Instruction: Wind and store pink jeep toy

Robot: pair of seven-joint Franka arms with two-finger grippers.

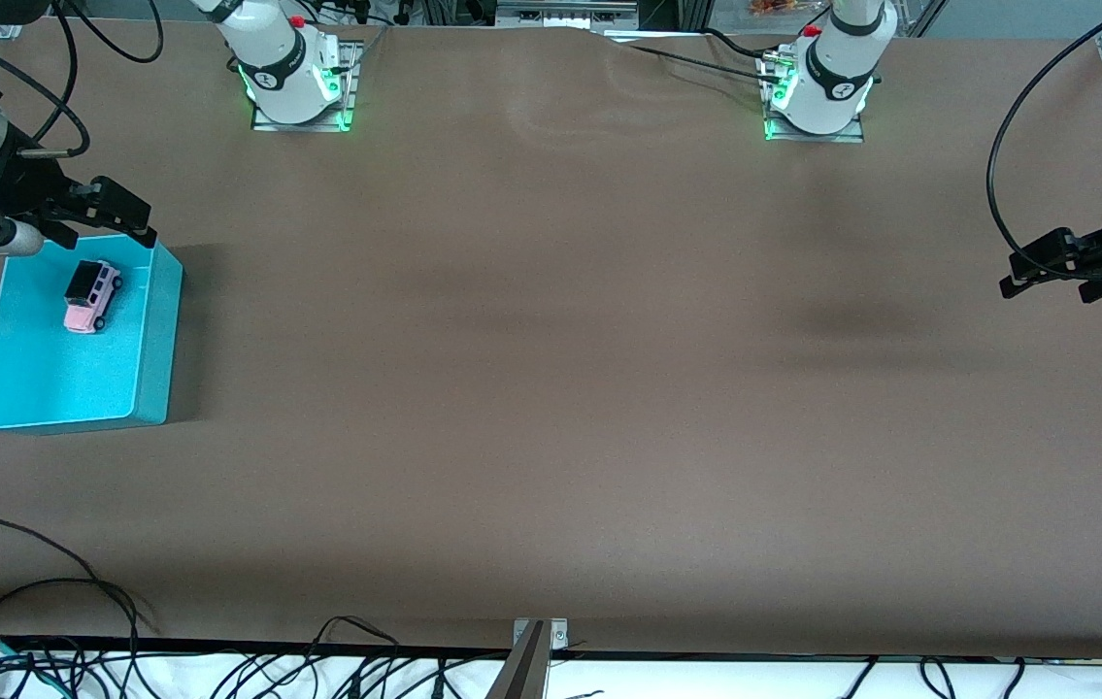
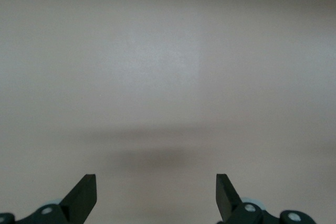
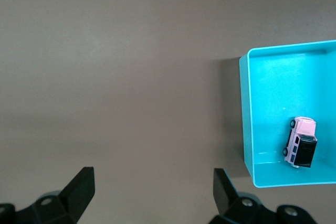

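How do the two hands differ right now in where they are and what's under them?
The right hand hangs over the upper edge of the turquoise bin, where the pink jeep toy lies; the left hand is over bare table at the left arm's end. The right wrist view shows bin and jeep; the left wrist view shows only tabletop. Both hands are open and hold nothing.
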